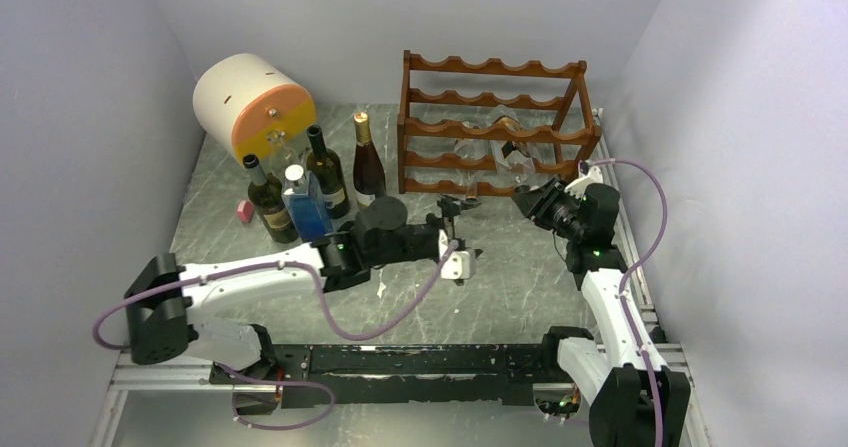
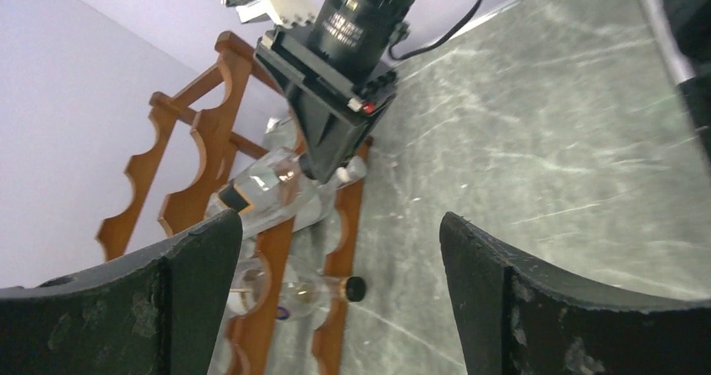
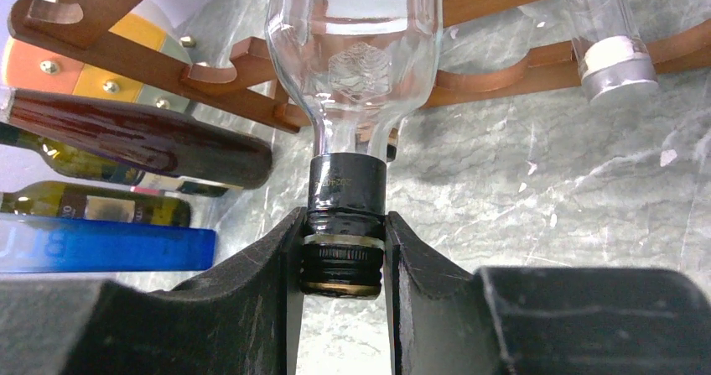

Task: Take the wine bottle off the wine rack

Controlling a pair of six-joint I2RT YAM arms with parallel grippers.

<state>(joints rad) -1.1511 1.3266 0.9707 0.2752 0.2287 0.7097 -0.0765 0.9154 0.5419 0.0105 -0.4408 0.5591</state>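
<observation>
My right end effector (image 3: 344, 257) is closed on the wine bottle (image 3: 352, 48), with both fingers pressed against the dark screw cap at the end of its neck. The bottle is clear glass and lies on its side in the wine rack (image 1: 490, 67), resting in the scalloped rails of a middle tier near the rack's right end. Its neck points out toward the near edge of the surface (image 1: 500, 287). The rack stands at the far edge, toward the far right corner.

A second clear bottle with a silver cap (image 3: 616, 65) lies in the rack just beside the one I hold.

My left end effector (image 2: 335, 224) hangs over the middle of the surface. Its fingers are spread wide and there is nothing between them. It faces the rack and my right wrist.

Near the far left corner stands a group of dark bottles (image 1: 325, 172), along with a blue bottle (image 1: 303, 205). Behind them a white drum with an orange face (image 1: 255, 102) lies on its side.
</observation>
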